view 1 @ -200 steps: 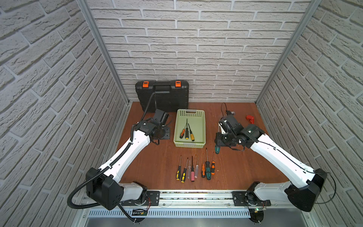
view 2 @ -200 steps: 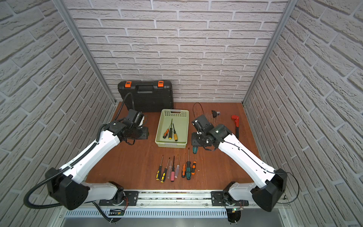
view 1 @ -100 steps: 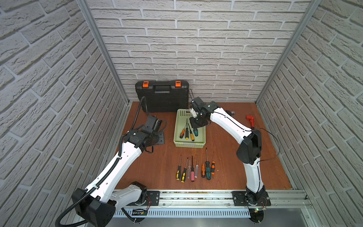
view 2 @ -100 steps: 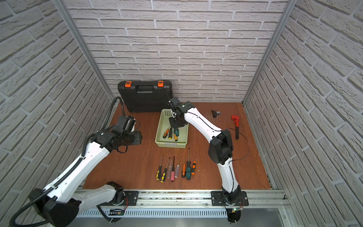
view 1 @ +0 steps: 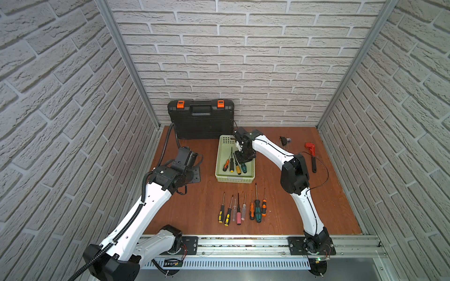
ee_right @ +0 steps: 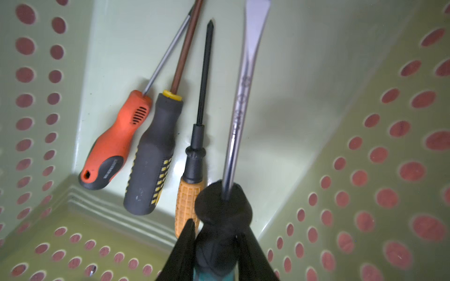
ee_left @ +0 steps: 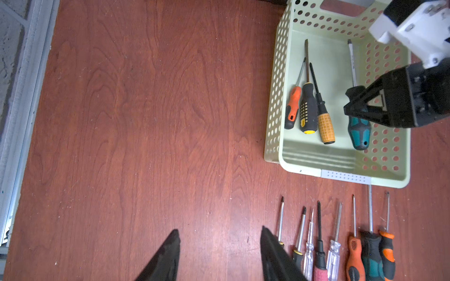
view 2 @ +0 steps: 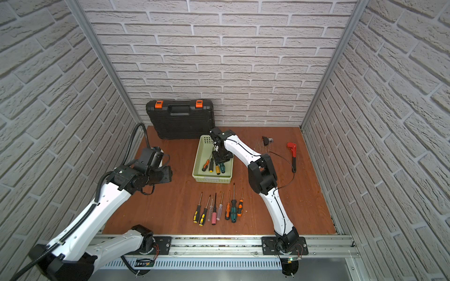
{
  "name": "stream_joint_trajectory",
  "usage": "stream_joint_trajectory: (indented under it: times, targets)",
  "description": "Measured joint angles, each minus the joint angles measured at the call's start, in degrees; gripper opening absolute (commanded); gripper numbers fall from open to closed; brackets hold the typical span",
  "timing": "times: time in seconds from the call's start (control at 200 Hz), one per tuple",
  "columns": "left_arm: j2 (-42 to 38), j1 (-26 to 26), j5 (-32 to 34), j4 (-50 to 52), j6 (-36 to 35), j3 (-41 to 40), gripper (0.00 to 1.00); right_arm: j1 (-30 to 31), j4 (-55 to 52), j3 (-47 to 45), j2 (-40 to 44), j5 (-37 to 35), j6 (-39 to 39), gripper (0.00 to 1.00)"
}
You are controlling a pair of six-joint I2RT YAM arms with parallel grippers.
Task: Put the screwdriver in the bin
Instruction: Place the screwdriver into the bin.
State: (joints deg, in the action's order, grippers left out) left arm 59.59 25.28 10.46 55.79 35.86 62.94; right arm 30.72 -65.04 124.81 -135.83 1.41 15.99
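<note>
Left arm [view 1: 151, 204] and right arm [view 1: 308, 209] have white shells, black joints (ribbed cable [view 1: 166, 143]).

Handle of teal screwdriver [ee_right: 222, 206] cut by frame edge, shaft sharp. Handles of table screwdrivers [ee_left: 354, 253] cropped. The small dark item [view 1: 284, 140] is unidentifiable.

The bin [ee_left: 389, 181] is smooth, faintly glossy plastic, the worktop [ee_left: 146, 121] matt grained wood, the screwdriver [ee_right: 233, 136] shiny metal with a matt handle.
</note>
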Motion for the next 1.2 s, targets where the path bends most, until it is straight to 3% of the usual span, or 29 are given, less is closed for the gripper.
stream_joint_trajectory:
  times: [0.56,0.69,0.825,1.2]
  targets:
    - [-1.60,-0.15,1.29,0.26,0.09,-0.02,0.55,-0.90,1.05,0.90,-4.42,1.97,-0.11,0.13]
    - [-1.73,-0.15,1.33,0.46,0.24,-0.09,0.57,-0.96,1.11,0.92,-4.66,2.45,-0.11,0.18]
    - [-1.46,-0.15,1.29,0.44,0.24,-0.33,0.58,-0.98,1.36,0.94,-4.66,2.84,-0.11,0.32]
    - [0.83,-0.15,-1.53,0.39,0.20,-0.33,0.56,-1.01,1.55,4.09,-3.28,3.30,-0.20,0.36]
